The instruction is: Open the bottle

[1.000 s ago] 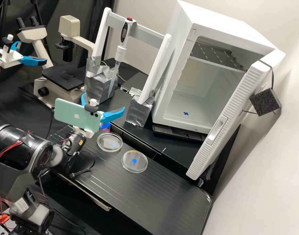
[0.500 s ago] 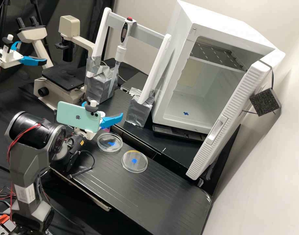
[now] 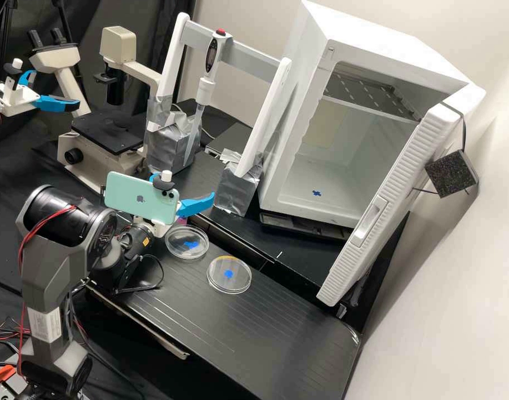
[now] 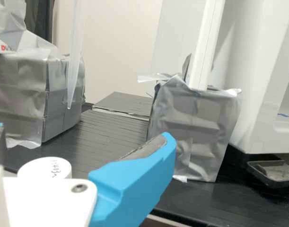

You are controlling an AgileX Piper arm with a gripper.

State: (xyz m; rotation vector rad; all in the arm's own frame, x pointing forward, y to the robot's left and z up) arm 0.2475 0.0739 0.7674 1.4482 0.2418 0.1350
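Note:
My gripper [image 3: 183, 186] is low over the bench's left part in the high view, its blue fingers spread wide and open. A phone mounted on the arm covers part of it. Just beyond the gripper's white body, a small pink patch of the bottle [image 3: 182, 220] shows; its cap is hidden there. In the wrist view, the bottle's round white cap [image 4: 45, 166], with handwriting on it, stands between the two fingers of the gripper [image 4: 81, 138], touched by neither as far as is visible. The gripper's white mount hides what lies below the cap.
Two clear dishes [image 3: 186, 242] [image 3: 228, 274] lie on the bench [image 3: 276, 333] close to the gripper. Behind stand a pipette [image 3: 207, 83] on a white frame with foil-wrapped feet [image 3: 237, 189], a microscope [image 3: 107, 133] and an open white incubator [image 3: 321, 161]. A second arm's gripper is far left.
Over the last second my gripper has come down and shifted right in the high view, with its fingers still apart. The white cap seen behind it half a second ago is now covered there.

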